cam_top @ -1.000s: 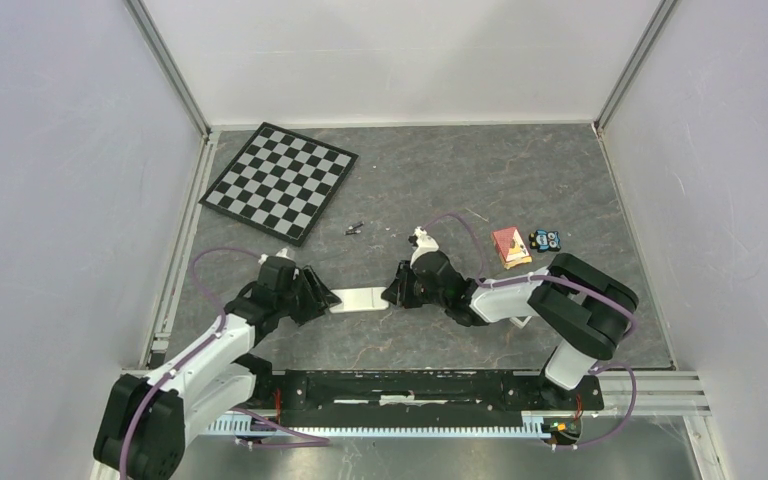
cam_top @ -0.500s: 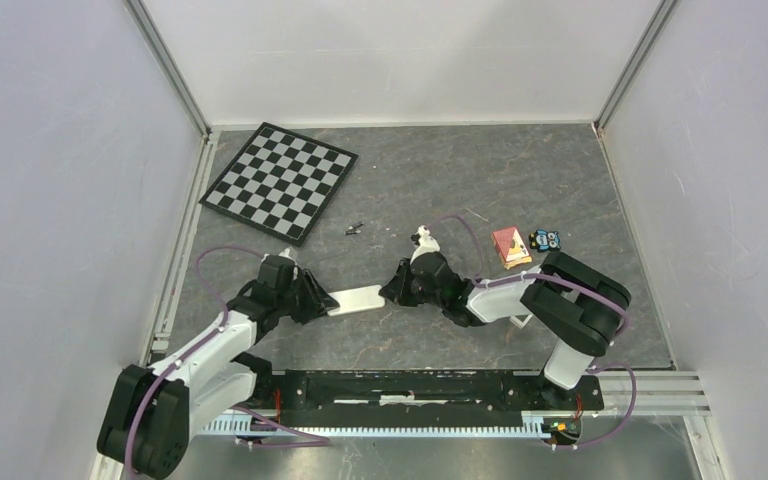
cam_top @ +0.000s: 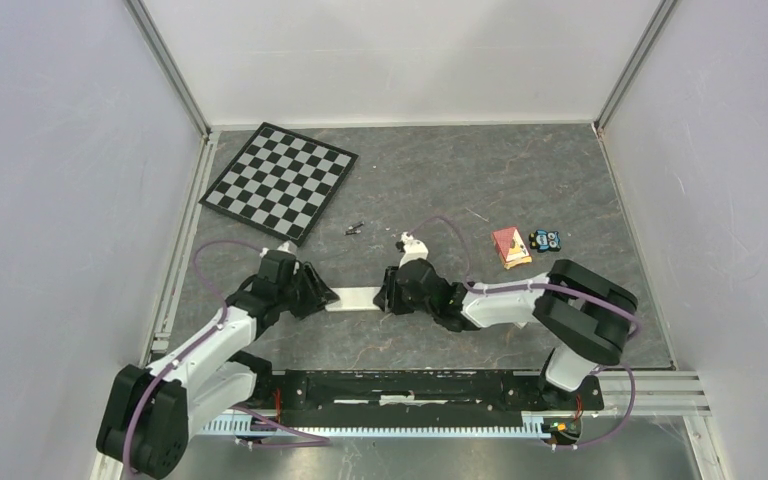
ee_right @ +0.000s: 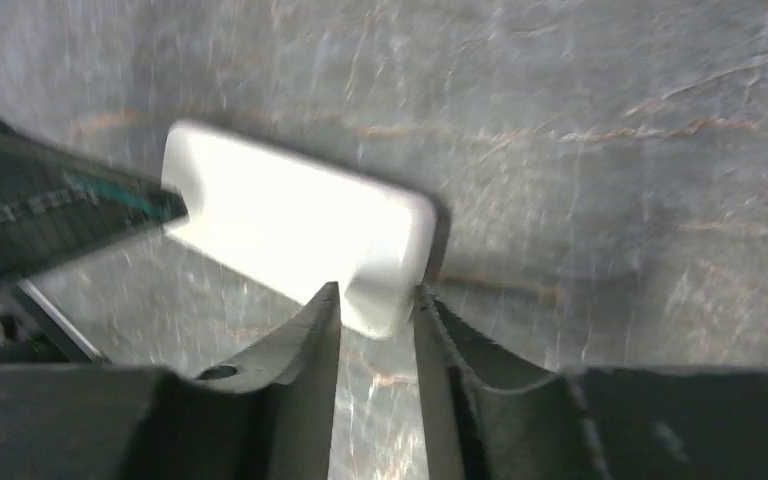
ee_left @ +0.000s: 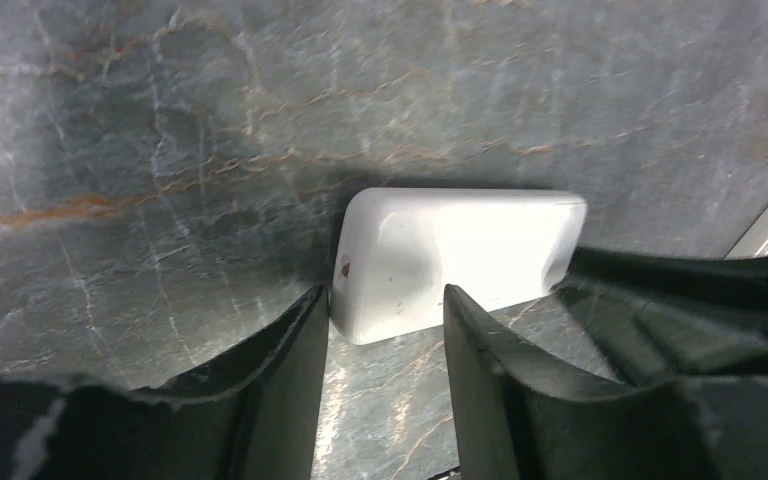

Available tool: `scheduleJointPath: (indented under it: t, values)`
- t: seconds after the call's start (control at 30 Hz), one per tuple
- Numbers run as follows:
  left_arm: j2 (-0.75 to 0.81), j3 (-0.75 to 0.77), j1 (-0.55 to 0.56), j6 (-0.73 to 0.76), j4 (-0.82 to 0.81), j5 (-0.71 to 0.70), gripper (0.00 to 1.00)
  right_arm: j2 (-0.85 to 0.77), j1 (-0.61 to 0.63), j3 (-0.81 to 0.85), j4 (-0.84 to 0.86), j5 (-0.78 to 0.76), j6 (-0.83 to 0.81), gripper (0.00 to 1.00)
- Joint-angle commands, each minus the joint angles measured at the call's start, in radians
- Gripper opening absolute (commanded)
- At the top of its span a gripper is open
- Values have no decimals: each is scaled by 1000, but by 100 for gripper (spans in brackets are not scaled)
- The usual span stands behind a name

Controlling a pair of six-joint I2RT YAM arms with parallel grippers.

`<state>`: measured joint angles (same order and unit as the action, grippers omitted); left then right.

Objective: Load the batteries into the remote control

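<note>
The white remote control (cam_top: 356, 298) lies with its plain back up, between my two grippers just above or on the grey table; I cannot tell which. My left gripper (cam_top: 328, 298) is partly open at its left end; in the left wrist view the fingers (ee_left: 300, 330) stand apart at the remote's (ee_left: 460, 250) near corner. My right gripper (cam_top: 385, 297) is partly open at its right end; in the right wrist view the remote's (ee_right: 290, 220) corner sits between the fingers (ee_right: 375, 300). The batteries (cam_top: 354, 228), tiny dark cylinders, lie on the table behind the remote, apart from both grippers.
A checkered board (cam_top: 280, 180) lies at the back left. A small orange box (cam_top: 510, 246) and a little blue toy car (cam_top: 546, 240) sit at the right, behind my right arm. White walls enclose the table.
The remote was tilted with its right end farther back half a second ago; now it is level and slightly farther left. My right gripper has moved left with it.
</note>
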<state>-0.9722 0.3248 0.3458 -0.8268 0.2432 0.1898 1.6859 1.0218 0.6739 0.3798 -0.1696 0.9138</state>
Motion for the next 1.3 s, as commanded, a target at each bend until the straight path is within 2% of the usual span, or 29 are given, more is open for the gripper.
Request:
scheduleJointPath:
  t: [0.0, 0.1, 0.17, 0.2, 0.23, 0.3, 0.4, 0.47, 0.6, 0.87, 1.17, 1.27]
  values:
    - [51, 111, 16, 44, 53, -119, 57, -125, 18, 64, -184, -64, -178, 45]
    - [59, 173, 12, 71, 133, -207, 73, -184, -19, 77, -188, -109, -323, 65]
    - [74, 212, 7, 81, 189, -278, 81, -205, -34, 87, -126, -62, -485, 74]
    - [86, 230, 5, 86, 209, -299, 87, -203, -40, 102, -97, 24, -586, 92]
    - [103, 246, 2, 89, 230, -321, 91, -195, -39, 125, -93, 91, -705, 98]
    - [137, 286, -3, 97, 266, -354, 99, -172, -38, 172, -117, 260, -913, 98]
    - [192, 342, -7, 118, 320, -402, 100, -124, -38, 219, -182, 414, -1122, 98]
    - [225, 381, -7, 123, 371, -445, 100, -74, -35, 273, -251, 477, -1198, 98]
    - [287, 449, -11, 134, 446, -518, 100, 40, -18, 367, -361, 500, -1302, 98]
    - [392, 500, -11, 141, 495, -556, 100, 138, 3, 402, -348, 468, -1345, 97]
    - [409, 516, -10, 169, 521, -563, 100, 230, 1, 467, -361, 391, -1325, 83]
    - [417, 519, -10, 176, 524, -561, 100, 249, 1, 483, -358, 369, -1312, 71]
